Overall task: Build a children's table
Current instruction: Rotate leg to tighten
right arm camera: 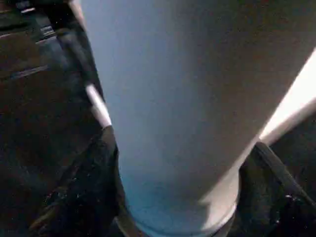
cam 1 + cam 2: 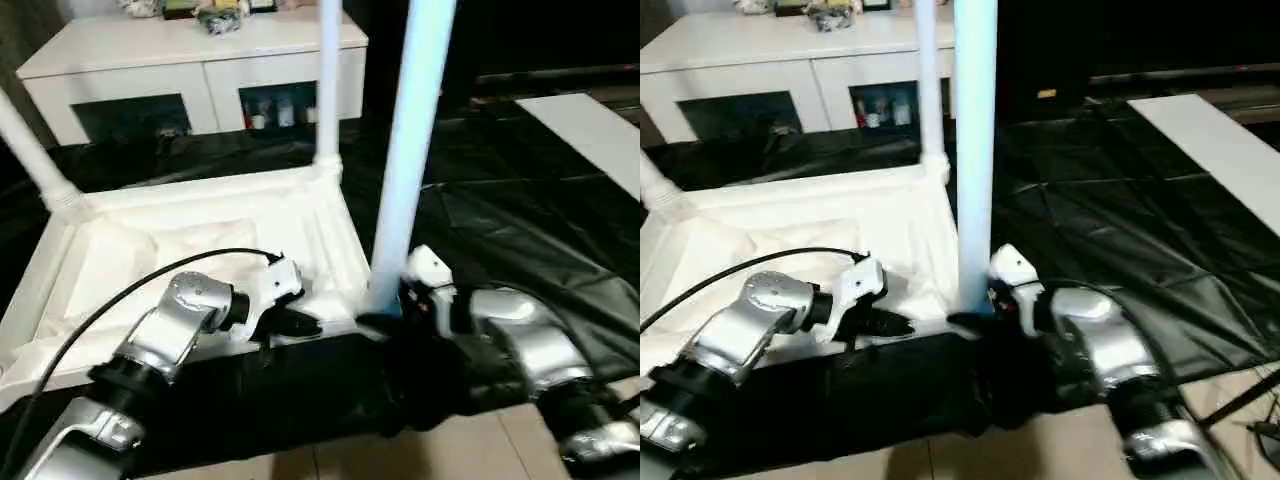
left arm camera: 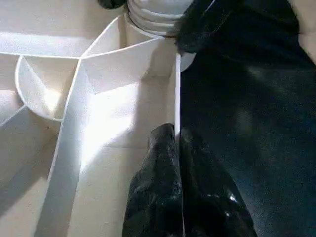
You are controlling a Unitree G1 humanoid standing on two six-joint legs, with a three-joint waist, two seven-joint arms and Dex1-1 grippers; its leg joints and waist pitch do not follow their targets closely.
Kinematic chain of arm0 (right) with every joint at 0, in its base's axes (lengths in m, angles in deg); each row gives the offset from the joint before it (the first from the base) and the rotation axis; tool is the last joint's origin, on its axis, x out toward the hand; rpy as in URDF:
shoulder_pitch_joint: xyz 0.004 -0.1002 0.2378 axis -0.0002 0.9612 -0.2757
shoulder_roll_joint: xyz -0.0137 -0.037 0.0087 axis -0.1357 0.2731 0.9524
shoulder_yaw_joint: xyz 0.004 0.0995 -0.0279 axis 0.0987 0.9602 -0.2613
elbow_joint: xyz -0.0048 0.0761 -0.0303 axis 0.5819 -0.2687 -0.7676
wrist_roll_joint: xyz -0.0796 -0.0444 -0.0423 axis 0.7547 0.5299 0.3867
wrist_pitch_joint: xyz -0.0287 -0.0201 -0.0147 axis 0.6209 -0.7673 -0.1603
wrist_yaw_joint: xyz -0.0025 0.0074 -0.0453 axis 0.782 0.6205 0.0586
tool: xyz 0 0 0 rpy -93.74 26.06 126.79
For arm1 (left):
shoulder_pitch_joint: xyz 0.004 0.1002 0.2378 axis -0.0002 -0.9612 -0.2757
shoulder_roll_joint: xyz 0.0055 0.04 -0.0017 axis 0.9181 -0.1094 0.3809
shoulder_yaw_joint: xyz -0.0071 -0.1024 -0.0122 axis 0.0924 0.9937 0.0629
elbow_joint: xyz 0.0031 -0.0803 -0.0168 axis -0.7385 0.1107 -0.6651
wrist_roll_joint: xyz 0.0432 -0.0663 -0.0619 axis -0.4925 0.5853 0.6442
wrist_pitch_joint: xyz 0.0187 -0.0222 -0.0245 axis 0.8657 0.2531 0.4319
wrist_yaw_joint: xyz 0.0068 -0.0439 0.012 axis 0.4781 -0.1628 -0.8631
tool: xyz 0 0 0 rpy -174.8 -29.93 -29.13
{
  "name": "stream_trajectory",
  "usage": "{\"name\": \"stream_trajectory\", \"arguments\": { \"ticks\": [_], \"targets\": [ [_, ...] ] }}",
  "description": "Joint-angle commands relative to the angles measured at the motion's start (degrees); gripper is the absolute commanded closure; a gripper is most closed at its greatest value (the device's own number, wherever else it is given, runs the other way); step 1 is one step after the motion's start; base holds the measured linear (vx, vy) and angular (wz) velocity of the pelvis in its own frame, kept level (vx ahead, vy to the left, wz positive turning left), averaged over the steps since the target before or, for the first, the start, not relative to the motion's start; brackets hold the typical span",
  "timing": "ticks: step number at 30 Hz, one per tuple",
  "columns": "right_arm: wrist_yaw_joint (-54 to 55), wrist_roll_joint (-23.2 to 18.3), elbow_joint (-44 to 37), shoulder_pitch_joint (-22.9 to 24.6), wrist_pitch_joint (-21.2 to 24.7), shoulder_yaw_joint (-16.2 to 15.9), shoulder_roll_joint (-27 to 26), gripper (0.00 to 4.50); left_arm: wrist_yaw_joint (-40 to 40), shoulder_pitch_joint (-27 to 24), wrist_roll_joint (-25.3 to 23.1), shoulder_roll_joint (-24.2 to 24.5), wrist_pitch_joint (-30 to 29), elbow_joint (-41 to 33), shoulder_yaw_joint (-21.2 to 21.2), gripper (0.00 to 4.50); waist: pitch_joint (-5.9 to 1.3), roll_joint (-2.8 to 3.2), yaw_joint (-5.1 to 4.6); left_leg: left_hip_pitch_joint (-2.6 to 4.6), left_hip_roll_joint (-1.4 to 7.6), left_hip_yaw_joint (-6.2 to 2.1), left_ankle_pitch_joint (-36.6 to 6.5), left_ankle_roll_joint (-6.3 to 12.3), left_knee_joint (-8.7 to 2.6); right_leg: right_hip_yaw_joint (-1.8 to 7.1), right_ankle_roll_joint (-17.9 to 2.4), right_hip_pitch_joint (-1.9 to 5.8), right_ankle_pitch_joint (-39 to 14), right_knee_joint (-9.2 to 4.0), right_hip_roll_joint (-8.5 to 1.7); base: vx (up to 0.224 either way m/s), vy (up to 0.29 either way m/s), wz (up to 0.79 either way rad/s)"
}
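Note:
The white tabletop [image 2: 200, 240] lies upside down on a black sheet, ribs up. One white leg [image 2: 328, 80] stands in its far right corner socket. Another leg [image 2: 30, 150] leans out of the far left corner. A third leg [image 2: 405, 150] stands upright at the near right corner. My right gripper [image 2: 385, 318] is open around that leg's base [image 1: 187, 98]; one finger [image 1: 84, 197] touches it and the other stands slightly off. My left gripper [image 3: 177, 136] is shut on the thin near rim of the tabletop, left of that corner.
A white cabinet [image 2: 190, 60] with dark glass doors stands behind the tabletop. A flat white board [image 2: 590, 125] lies at the far right on the black sheet [image 2: 500, 220]. A black cable [image 2: 120, 290] arcs over my left forearm. Tiled floor [image 2: 450, 450] shows at the front.

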Motion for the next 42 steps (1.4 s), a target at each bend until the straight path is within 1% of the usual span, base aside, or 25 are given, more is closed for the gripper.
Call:
{"name": "stream_trajectory", "arguments": {
  "ticks": [1,3,5,7,11,15,16,17,19,21,22,24,26,28,29,30,31,32,33,34,36,37,40,41,42],
  "targets": [
    [9.16,2.42,4.47,-0.71,1.69,1.02,-2.44,1.77,6.08,1.42,-0.76,-2.98,0.35,3.69,0.84,4.50,-2.88,-0.65,-0.37,0.99,2.59,-1.73,-18.01,-0.16,-4.80,2.13,-10.06,1.93,-25.65,-5.16,-3.31,0.000,0.000,0.00],
    [14.37,2.47,5.85,-1.05,1.93,2.38,-4.69,1.78,10.59,2.54,-1.19,-4.92,0.82,6.33,1.97,4.50,-2.81,-0.79,-0.55,1.05,2.52,-1.75,-18.88,-0.26,-4.84,2.18,-9.12,1.72,-26.92,-5.40,-3.23,0.000,0.000,0.00],
    [28.03,3.81,9.63,-2.30,1.15,4.89,-9.72,1.78,20.99,5.14,-1.55,-9.32,1.01,11.94,4.77,4.50,-2.85,-0.41,-1.10,0.89,2.41,-1.88,-19.34,-0.86,-4.93,2.15,-8.42,1.49,-27.48,-5.46,-3.21,0.000,0.000,0.00],
    [37.43,3.49,13.28,-3.89,1.39,7.43,-13.35,1.79,27.08,6.67,-1.13,-11.93,1.11,15.21,6.75,4.50,-3.03,-0.45,-1.27,1.13,2.30,-2.00,-19.61,-1.21,-4.89,1.98,-8.21,1.47,-27.38,-5.71,-3.19,0.000,0.000,0.00],
    [47.03,2.94,18.47,-6.89,-0.07,9.92,-18.35,1.80,33.07,8.61,-2.48,-14.02,3.03,19.23,7.93,4.50,-3.24,-0.38,-1.34,0.93,2.17,-1.95,-19.42,-0.16,-4.95,1.92,-7.74,1.55,-26.37,-5.83,-3.25,0.000,0.000,0.00],
    [47.81,4.61,19.02,-8.03,-2.29,8.87,-20.36,1.80,32.72,9.24,-2.94,-14.59,4.25,20.65,7.65,4.50,-3.28,-0.42,-1.19,0.61,2.36,-1.90,-18.25,0.84,-5.14,1.98,-8.04,1.73,-24.02,-5.64,-3.31,0.000,0.000,0.00],
    [45.41,4.04,17.95,-7.71,-2.96,8.81,-20.38,1.80,31.58,8.92,-3.05,-14.29,4.36,20.11,7.27,4.50,-3.33,-0.48,-1.14,0.56,2.36,-1.82,-17.71,1.13,-5.12,2.01,-8.32,1.80,-22.76,-5.48,-3.26,0.000,0.000,0.00],
    [42.54,3.98,16.63,-7.31,-4.53,8.39,-20.14,1.45,30.49,8.62,-3.36,-13.91,4.88,19.81,6.72,4.50,-3.36,-0.61,-1.07,0.54,2.41,-1.72,-17.44,1.51,-5.06,2.06,-8.63,1.81,-21.89,-5.43,-3.31,0.000,0.000,0.00],
    [38.04,2.89,13.57,-6.17,-5.91,8.29,-19.38,1.10,27.80,7.74,-3.56,-13.10,5.49,18.47,5.66,4.50,-3.49,-0.67,-0.89,0.22,2.49,-1.65,-15.43,2.54,-4.96,2.14,-9.26,2.16,-19.31,-5.11,-3.40,0.000,0.000,0.00],
    [36.70,2.16,12.52,-5.84,-5.85,8.32,-18.82,1.07,26.39,7.26,-3.22,-12.83,5.32,17.58,5.38,4.50,-3.51,-0.60,-0.84,0.04,2.50,-1.67,-14.96,3.12,-4.95,2.15,-9.41,2.31,-18.24,-4.84,-3.37,0.000,0.000,0.00],
    [35.43,1.98,11.49,-5.52,-5.62,8.01,-17.91,0.78,24.62,6.76,-2.95,-12.45,5.84,16.55,4.92,4.50,-3.64,-0.54,-1.22,-0.67,2.55,-2.01,-13.27,3.49,-5.06,1.94,-9.66,2.98,-16.75,-4.44,-3.43,0.000,0.000,0.00],
    [28.17,0.54,8.24,-4.54,-3.56,6.87,-14.60,0.69,19.77,5.34,-2.76,-10.82,6.86,14.02,3.27,4.50,-3.72,-0.62,-1.18,-0.38,2.64,-1.89,-12.40,3.84,-4.91,1.90,-10.36,2.71,-15.55,-4.44,-3.31,0.000,0.000,0.00],
    [24.75,0.41,6.82,-4.03,-2.41,5.99,-12.91,0.59,17.96,4.70,-2.88,-10.07,7.79,13.06,2.53,4.50,-3.87,-0.46,-1.02,-0.18,2.66,-1.63,-10.84,4.80,-4.47,2.14,-12.00,2.64,-12.08,-4.13,-3.35,0.025,-0.003,0.01],
    [14.58,1.84,2.78,-2.00,-1.61,2.02,-6.71,0.47,12.25,2.58,-2.11,-8.17,8.84,10.04,1.00,4.50,-4.02,-0.42,-0.49,-0.19,2.70,-1.46,-7.43,6.89,-4.07,1.98,-13.90,2.90,-5.86,-3.48,-3.12,0.000,0.000,0.00],
    [14.32,1.88,2.67,-1.94,-1.61,1.93,-6.55,0.47,12.09,2.52,-2.09,-8.12,8.87,9.96,0.96,4.50,-4.01,-0.47,-0.52,-0.22,2.70,-1.32,-7.31,7.26,-3.96,2.05,-14.30,2.83,-5.21,-3.35,-3.13,0.000,0.000,0.00],
    [7.07,2.08,-0.48,-0.28,-1.57,-0.17,-2.27,0.47,7.58,0.91,-1.21,-6.61,8.89,7.57,-0.28,4.50,-4.00,-0.51,-0.37,-0.18,2.70,-1.33,-7.35,7.38,-3.97,2.01,-14.55,2.87,-5.24,-3.37,-3.16,0.000,0.000,0.00],
    [6.91,2.07,-0.56,-0.24,-1.57,-0.21,-2.17,0.47,7.48,0.87,-1.19,-6.58,8.87,7.51,-0.31,4.50,-3.93,-0.46,-0.20,-0.26,2.82,-1.22,-7.65,7.56,-3.93,2.03,-14.62,2.98,-5.40,-3.32,-3.17,0.000,0.000,0.00],
    [-1.91,-0.01,-5.02,1.74,-0.61,-1.25,3.00,0.47,1.61,-0.94,-0.35,-3.88,8.42,4.19,-2.39,4.50,-3.84,-0.21,0.00,-0.13,2.95,-1.28,-8.62,7.52,-4.07,1.93,-14.64,2.89,-6.70,-3.45,-3.15,0.000,0.000,0.00],
    [-2.32,-0.12,-5.24,1.83,-0.57,-1.30,3.25,0.47,1.32,-1.02,-0.31,-3.74,8.40,4.02,-2.48,4.50,-3.86,-0.18,0.20,-0.09,3.06,-1.36,-9.14,7.36,-4.10,1.93,-14.34,3.02,-7.26,-3.38,-3.14,0.000,0.000,0.00],
    [-7.33,-1.14,-7.65,2.76,-0.52,-2.02,6.53,0.47,-3.03,-2.05,0.68,-1.81,7.68,1.51,-3.64,4.50,-3.66,-0.21,0.47,0.07,3.36,-1.25,-10.50,7.03,-4.28,2.07,-14.45,2.71,-8.97,-3.49,-3.11,0.000,0.000,0.00],
    [-8.80,-1.31,-8.19,2.90,-0.58,-2.34,7.62,0.47,-4.58,-2.31,1.24,-1.12,7.00,0.47,-3.88,4.50,-3.62,-0.31,0.55,0.18,3.31,-1.21,-11.15,6.44,-4.36,2.08,-14.57,2.62,-9.83,-3.60,-3.05,0.000,0.000,0.00],
    [-9.91,-1.42,-8.57,2.93,-0.39,-2.58,8.23,0.47,-5.52,-2.43,1.58,-0.72,6.53,-0.21,-3.94,4.50,-3.40,-0.26,0.59,0.29,3.30,-1.23,-12.82,5.36,-4.53,2.14,-14.17,2.43,-12.77,-3.85,-3.14,0.000,0.000,0.00],
    [-11.46,-1.51,-9.16,2.83,0.01,-3.17,9.01,0.47,-6.57,-2.50,1.76,-0.19,5.95,-1.11,-3.92,4.50,-3.33,-0.27,0.87,0.84,3.39,-1.11,-14.60,3.92,-4.65,2.36,-13.67,2.08,-15.54,-4.30,-3.20,0.000,0.000,0.00],
    [-11.80,-1.51,-9.36,2.76,0.25,-3.39,9.18,0.47,-6.70,-2.52,1.65,-0.05,5.91,-1.33,-3.87,4.50,-3.25,-0.37,0.78,0.54,3.28,-1.24,-14.50,3.55,-4.82,2.33,-13.11,2.31,-16.20,-4.31,-3.14,0.000,0.000,0.00],
    [-12.04,-1.52,-9.37,2.61,0.55,-3.49,9.01,0.47,-6.58,-2.43,1.39,0.02,5.90,-1.30,-3.72,4.50,-3.28,-0.34,0.80,0.56,3.29,-1.28,-14.56,3.38,-4.85,2.32,-12.88,2.32,-16.42,-4.28,-3.13,0.000,0.000,0.00]
  ]
}}
